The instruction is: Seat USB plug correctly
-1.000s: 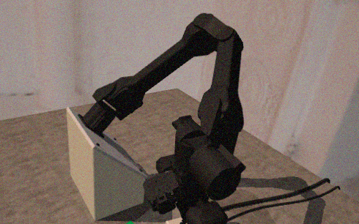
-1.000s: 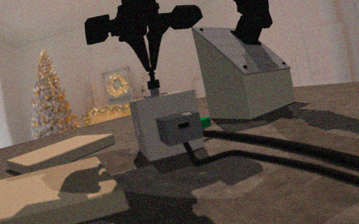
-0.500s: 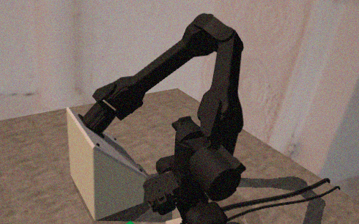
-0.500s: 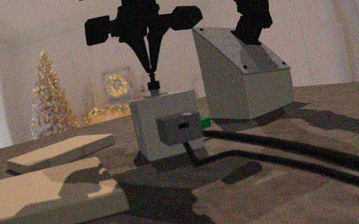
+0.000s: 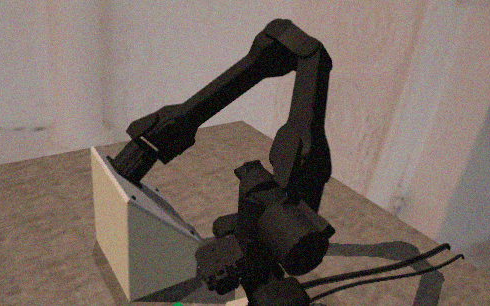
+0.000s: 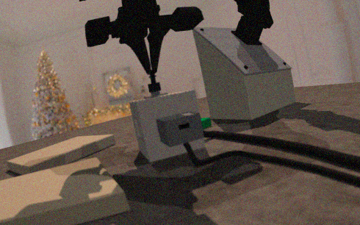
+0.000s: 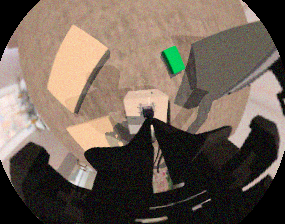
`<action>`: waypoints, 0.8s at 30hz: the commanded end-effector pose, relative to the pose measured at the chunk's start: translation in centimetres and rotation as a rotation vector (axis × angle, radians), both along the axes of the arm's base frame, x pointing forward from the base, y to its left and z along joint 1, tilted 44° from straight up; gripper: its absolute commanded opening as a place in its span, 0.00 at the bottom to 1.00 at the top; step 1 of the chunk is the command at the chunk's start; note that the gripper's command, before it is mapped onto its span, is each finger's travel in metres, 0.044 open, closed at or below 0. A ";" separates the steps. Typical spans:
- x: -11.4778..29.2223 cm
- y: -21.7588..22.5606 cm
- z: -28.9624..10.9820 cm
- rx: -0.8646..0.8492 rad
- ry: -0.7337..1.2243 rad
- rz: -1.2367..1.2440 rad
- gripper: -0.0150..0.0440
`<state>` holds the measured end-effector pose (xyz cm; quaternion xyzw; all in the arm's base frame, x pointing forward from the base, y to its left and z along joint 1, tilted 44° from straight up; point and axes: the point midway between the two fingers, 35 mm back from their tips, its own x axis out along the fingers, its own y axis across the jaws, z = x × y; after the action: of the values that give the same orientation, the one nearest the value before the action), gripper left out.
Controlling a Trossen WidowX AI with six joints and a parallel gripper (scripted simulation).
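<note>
The grey power cube (image 6: 147,121) (image 7: 138,104) stands on the table, with a darker socket block (image 6: 180,128) on its near face. A small dark USB plug (image 6: 153,87) (image 7: 146,113) stands upright on the cube's top, still raised above the surface. My gripper (image 6: 152,75) (image 7: 150,120) points straight down over the cube and is shut on the plug's upper end. In the top view the arm's wrist (image 5: 273,235) hides the cube and the plug.
The arm's slanted grey base block (image 5: 138,230) (image 6: 242,82) (image 7: 226,63) stands behind the cube. A small green block (image 6: 206,122) (image 7: 171,59) lies between them. Two black cables (image 6: 292,147) (image 5: 388,272) run right. Tan flat boards (image 6: 61,148) (image 7: 76,66) lie left.
</note>
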<state>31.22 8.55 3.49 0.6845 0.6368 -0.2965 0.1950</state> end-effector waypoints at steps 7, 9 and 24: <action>0.0 0.1 -0.1 0.003 0.002 -0.003 0.25; 0.0 0.1 -0.1 0.003 0.002 -0.003 0.25; 0.0 0.2 -0.2 0.003 0.002 -0.003 0.25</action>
<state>31.23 8.74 3.29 0.6846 0.6367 -0.2964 0.1949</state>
